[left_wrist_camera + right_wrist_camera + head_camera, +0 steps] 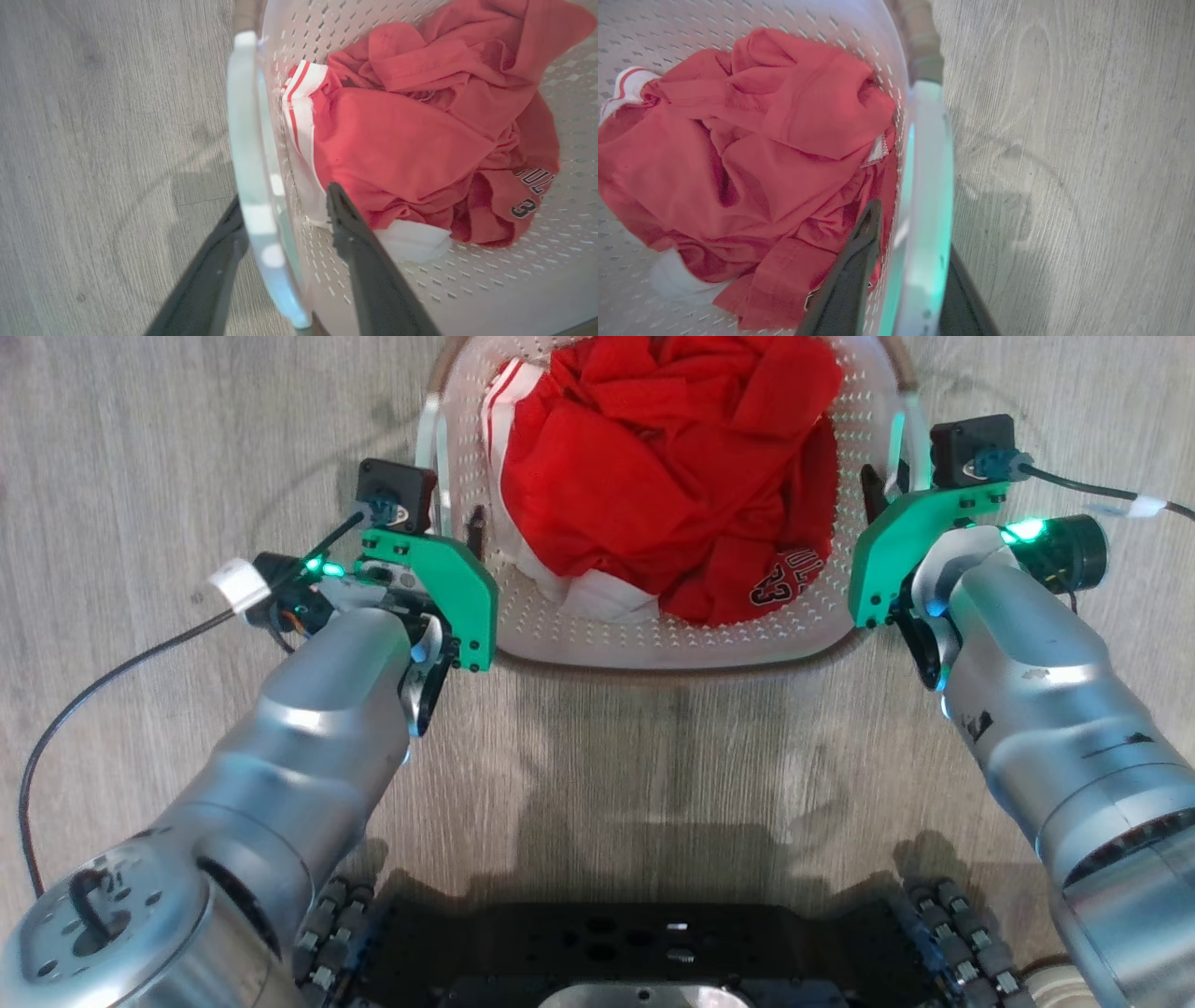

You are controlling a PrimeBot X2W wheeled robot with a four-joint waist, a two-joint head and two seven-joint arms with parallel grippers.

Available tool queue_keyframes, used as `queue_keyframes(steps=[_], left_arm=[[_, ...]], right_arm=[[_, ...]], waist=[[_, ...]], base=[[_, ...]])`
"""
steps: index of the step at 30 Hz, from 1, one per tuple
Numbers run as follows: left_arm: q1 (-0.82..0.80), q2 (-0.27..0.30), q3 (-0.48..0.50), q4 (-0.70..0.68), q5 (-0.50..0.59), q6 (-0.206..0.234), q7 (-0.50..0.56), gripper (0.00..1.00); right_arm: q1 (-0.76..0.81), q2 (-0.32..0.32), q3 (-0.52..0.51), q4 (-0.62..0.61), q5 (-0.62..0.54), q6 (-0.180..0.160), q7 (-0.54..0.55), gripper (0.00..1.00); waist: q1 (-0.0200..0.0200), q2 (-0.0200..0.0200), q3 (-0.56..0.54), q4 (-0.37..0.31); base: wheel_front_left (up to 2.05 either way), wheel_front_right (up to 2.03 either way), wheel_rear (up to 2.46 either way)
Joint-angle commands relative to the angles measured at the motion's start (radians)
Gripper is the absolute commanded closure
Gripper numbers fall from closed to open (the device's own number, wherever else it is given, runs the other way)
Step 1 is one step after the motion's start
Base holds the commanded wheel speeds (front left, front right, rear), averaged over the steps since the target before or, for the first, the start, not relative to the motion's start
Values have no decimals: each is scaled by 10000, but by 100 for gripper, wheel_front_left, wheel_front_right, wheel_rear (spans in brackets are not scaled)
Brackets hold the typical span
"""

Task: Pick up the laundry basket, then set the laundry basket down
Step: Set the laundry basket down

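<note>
Right now the laundry basket sits at the far middle of the head view on the pale wood floor, directly between the two arms, with a heap of red clothing inside it. What matters for the release is that each gripper still brackets its own side handle. The left gripper stands at the left handle, one dark finger inside the perforated wall and the other outside it. The right gripper mirrors this at the right handle. Both arms are about equally close, so neither leads. In the wrist views each white handle runs up between the fingers, along their length. I cannot tell whether either pair is pressing on its handle or only straddling it. The basket's base is resting on the floor. Its open mouth faces up, and its handles point out to the left and right. The long axis seems to run left to right between them, though the far rim is cut off, so that is a guess. The lift is already done, and both grippers are opening to let the basket go.
</note>
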Motion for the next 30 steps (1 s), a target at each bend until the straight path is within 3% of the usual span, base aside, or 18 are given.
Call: queue_keyframes(steps=[1, 2, 21, 25, 30], left_arm=[[33, 208, -14, -109, -88, 106, -5, 5], [54, 208, -25, -110, -134, 138, 13, 0], [208, 208, -119, 11, -592, 252, -237, 0], [186, 208, 154, -15, -566, 256, -311, 0], [235, 426, 1302, -787, 121, 437, -320, 0]], right_arm=[[441, 204, 50, -133, -154, 27, -29, 22], [446, 204, 17, -133, -188, 27, -33, 0], [526, 204, -933, -132, -951, 27, -383, 0], [450, 204, -1506, -133, -1383, 27, -471, 0], [605, 204, -2501, -935, -2132, 27, -482, 0]], waist=[[0, 0, -43, 2], [0, 0, -70, 4], [0, 0, -1039, -73], [0, 0, -1435, -101], [0, 0, -2005, -144]], base=[[0, 0, 0], [0, 0, 0], [0, 0, 0], [0, 0, 0], [0, 0, 0]])
